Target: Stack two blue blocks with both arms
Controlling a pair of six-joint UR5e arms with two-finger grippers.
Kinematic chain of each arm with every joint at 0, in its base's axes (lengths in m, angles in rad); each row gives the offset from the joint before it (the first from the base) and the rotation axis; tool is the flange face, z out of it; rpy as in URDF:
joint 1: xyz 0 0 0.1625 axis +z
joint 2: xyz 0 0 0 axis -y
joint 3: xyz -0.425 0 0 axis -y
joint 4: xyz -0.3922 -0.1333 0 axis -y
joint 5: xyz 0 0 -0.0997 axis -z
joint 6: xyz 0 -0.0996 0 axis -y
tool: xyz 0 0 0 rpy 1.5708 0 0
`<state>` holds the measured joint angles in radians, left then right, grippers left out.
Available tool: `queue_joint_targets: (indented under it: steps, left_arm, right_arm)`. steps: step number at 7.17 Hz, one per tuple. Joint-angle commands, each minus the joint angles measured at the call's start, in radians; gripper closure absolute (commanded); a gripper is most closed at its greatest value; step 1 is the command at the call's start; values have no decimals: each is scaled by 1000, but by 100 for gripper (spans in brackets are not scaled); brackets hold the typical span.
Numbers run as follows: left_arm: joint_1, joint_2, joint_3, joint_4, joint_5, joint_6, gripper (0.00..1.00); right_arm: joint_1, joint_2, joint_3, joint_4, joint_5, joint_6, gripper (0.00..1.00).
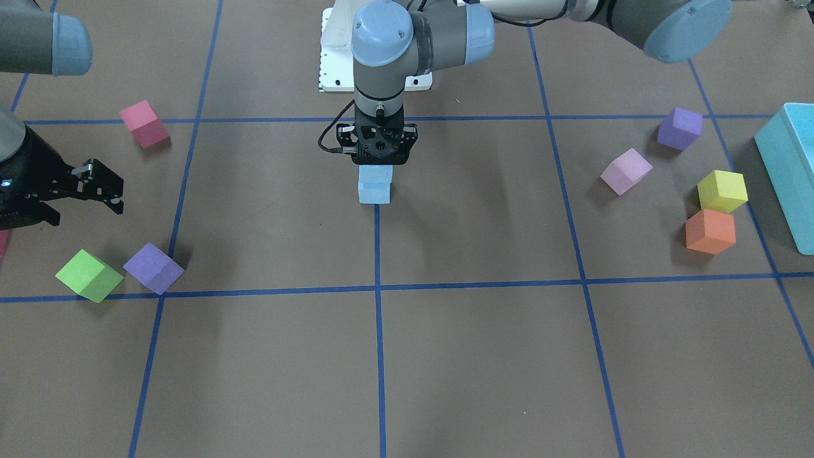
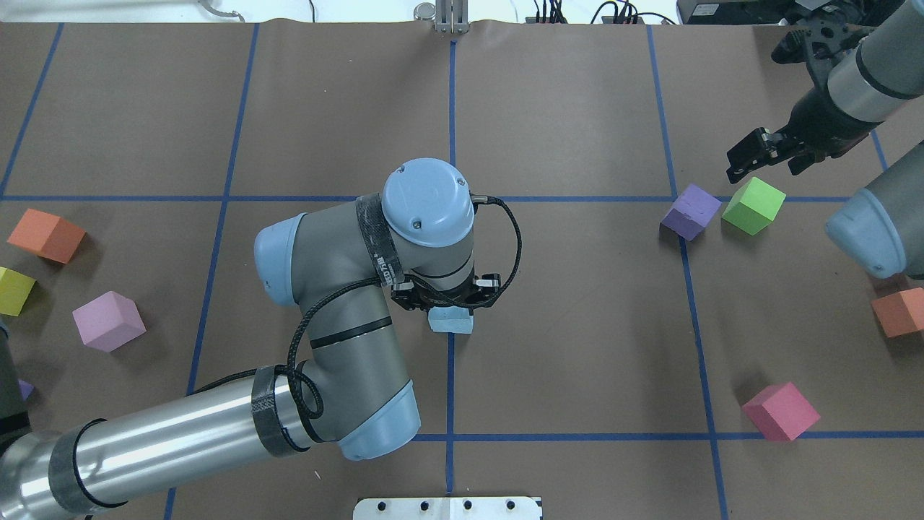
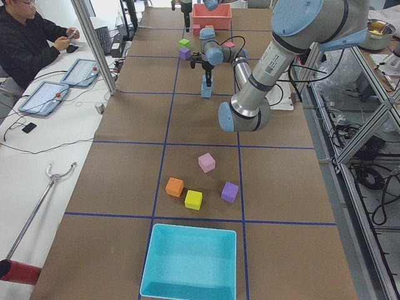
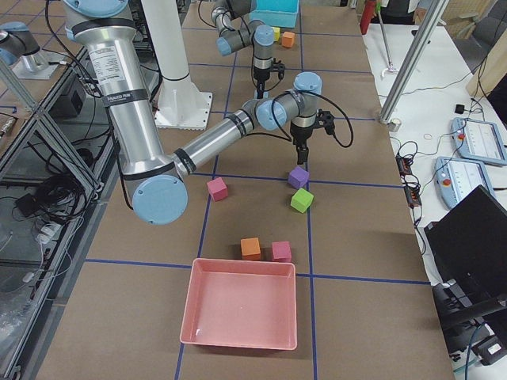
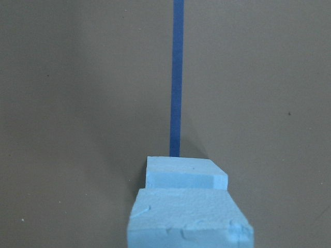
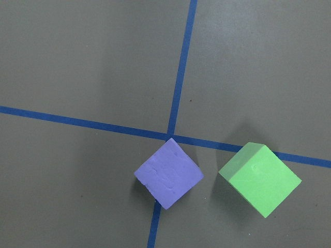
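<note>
Two pale blue blocks stand stacked on the centre blue line: the upper blue block [image 1: 375, 175] sits on the lower blue block [image 1: 374, 194]. My left gripper [image 1: 376, 159] points straight down on the upper block and is opening, though its fingers are hidden. In the left wrist view the upper block [image 5: 190, 219] fills the bottom edge, with the lower block [image 5: 186, 173] just beyond it. My right gripper [image 1: 108, 187] is open and empty, off to the side above a purple cube [image 6: 168, 173] and a green cube [image 6: 259, 178].
A pink-red cube [image 1: 145, 124] lies near the right arm. On the left arm's side lie purple [image 1: 679, 127], pink [image 1: 626, 170], yellow [image 1: 722, 191] and orange [image 1: 710, 231] cubes and a turquoise bin [image 1: 788, 172]. A red bin [image 4: 242, 305] stands at the table's right end.
</note>
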<state>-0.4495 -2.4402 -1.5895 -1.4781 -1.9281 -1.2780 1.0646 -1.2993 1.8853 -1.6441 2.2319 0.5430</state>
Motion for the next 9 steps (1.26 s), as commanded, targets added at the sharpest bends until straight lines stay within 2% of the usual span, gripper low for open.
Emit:
queue_joint_targets:
  steps: [1, 3, 5, 9]
  left_arm:
    - [0, -8, -1, -7, -2, -7, 28]
    - [0, -8, -1, -7, -2, -9, 28]
    - [0, -5, -15, -7, 1, -6, 4]
    - [-38, 3, -67, 18, -3, 37, 3]
  right_arm:
    - [0, 0, 0, 1, 0, 0, 0]
    - [0, 0, 0, 1, 0, 0, 0]
    - [0, 0, 0, 1, 0, 0, 0]
    - [0, 0, 2, 4, 2, 0, 0]
